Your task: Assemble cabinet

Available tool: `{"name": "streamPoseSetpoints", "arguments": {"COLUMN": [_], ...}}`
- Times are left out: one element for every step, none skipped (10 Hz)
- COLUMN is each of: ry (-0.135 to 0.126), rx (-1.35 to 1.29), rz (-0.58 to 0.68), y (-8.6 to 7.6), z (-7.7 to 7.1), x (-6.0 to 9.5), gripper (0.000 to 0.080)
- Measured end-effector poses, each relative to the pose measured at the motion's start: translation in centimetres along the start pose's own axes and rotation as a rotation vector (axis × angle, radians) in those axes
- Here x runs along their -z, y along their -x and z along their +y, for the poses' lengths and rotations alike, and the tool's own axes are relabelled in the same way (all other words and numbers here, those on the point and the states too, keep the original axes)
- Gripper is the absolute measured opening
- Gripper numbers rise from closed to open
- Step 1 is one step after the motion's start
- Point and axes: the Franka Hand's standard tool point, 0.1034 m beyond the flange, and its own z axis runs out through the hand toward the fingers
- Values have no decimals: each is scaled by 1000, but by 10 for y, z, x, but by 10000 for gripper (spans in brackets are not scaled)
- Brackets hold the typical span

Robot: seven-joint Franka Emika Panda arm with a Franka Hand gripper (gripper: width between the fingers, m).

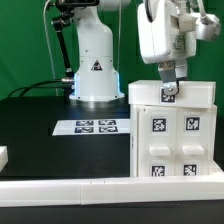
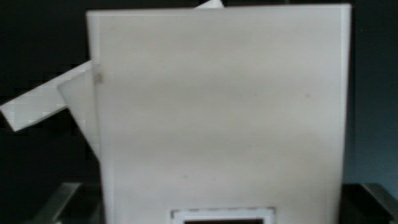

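Here the gripper (image 1: 168,84) is closed on the lid of the smooth white boxy cabinet (image 1: 171,130), its fingers stopped well apart.

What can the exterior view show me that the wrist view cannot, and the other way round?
Only the exterior view shows the marker board, the arm's base, the black table, the gripper at the cabinet's top, and the four tags on the cabinet's front. Only the wrist view shows a plain white panel close up, with a second white piece slanting out beside it. Both show the cabinet's white panels.
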Motion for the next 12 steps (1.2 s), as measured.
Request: {"name": "streamPoseSetpoints", "arguments": {"ry": [2, 3, 3, -2, -10, -15, -22, -28, -29, -27, -26, -23], "rx": [2, 39, 43, 63, 67, 77, 95, 103, 106, 108, 116, 252], "rz": [-7, -6, -8, -16, -30, -37, -44, -49, -49, -47, -46, -41], "y": [2, 3, 3, 6, 13, 17, 19, 20, 21, 20, 20, 19], "z": [1, 2, 2, 2, 1, 1, -1, -3, -3, -2, -2, -1], "x": [-1, -1, 0, 5, 12, 17, 23, 26, 26, 25, 24, 23], "gripper": [613, 733, 733, 786, 795, 795, 797, 797, 796, 796, 796, 796]}}
